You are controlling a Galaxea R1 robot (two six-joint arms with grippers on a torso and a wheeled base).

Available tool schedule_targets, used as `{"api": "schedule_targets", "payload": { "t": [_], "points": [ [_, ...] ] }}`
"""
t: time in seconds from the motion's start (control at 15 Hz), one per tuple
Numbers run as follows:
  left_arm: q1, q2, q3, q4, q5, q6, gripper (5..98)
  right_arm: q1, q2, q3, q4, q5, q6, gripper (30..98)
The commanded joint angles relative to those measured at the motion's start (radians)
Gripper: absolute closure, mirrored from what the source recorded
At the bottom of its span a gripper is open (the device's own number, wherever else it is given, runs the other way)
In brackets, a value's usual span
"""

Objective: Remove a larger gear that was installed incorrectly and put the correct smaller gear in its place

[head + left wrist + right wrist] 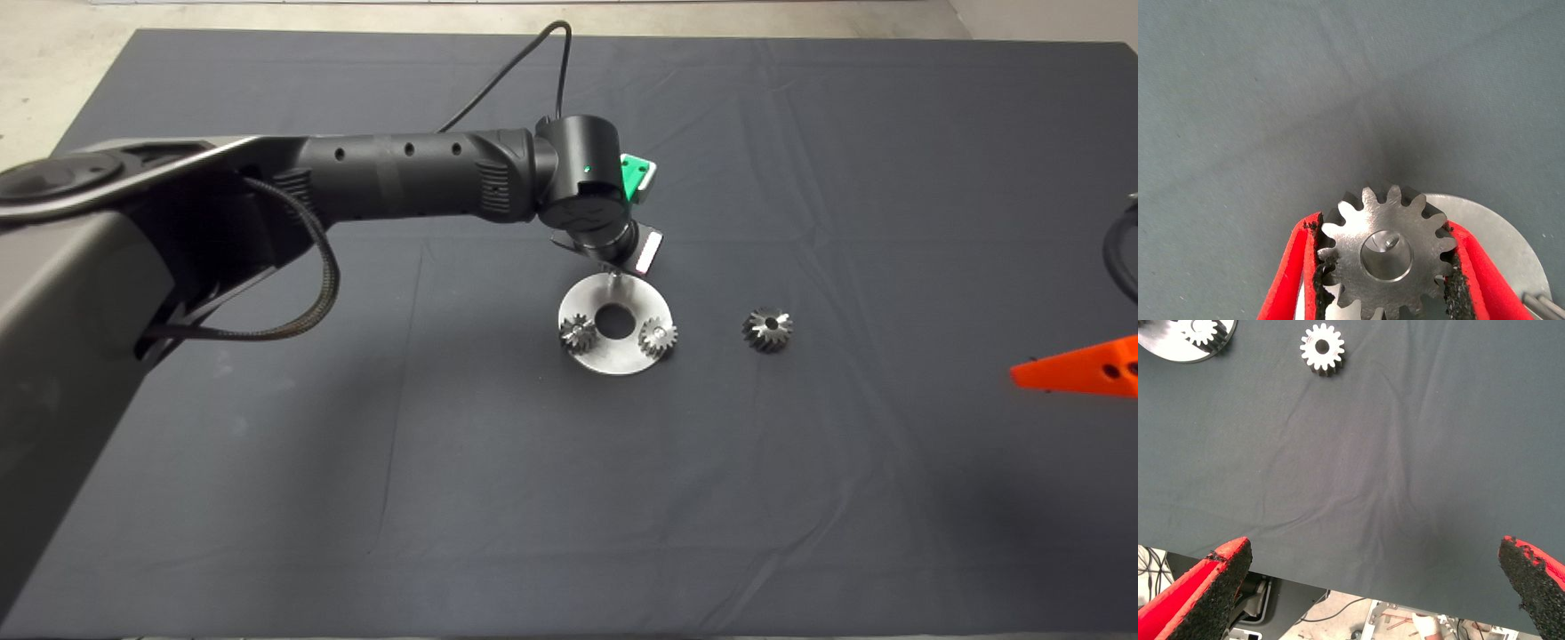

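Left gripper (1381, 267) clamps the smaller gear (1385, 257) over the round plate (613, 324); centre its bore on the pin before lowering; right gripper (1371, 587) waits open.

- You cannot see the left gripper's fingers from the head view; its wrist housing (594, 191) covers them.
- Beneath the left gripper (1385, 267), the smaller gear (1386, 257) and disc (1498, 233) run off the frame edge.
- The right gripper (1080, 369) is cut off at the edge.
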Motion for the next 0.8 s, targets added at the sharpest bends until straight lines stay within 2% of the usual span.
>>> {"api": "schedule_targets", "payload": {
  "t": [0.0,0.73],
  "points": [
    [-0.015,0.004,0.015,-0.014,-0.010,0.008,72.0,0.020,-0.004,0.004,0.030,-0.039,0.006,30.8],
    [0.007,0.004,0.018,-0.026,-0.013,0.014,72.1,0.020,-0.004,0.004,0.030,-0.039,0.007,30.8]
  ]
}}
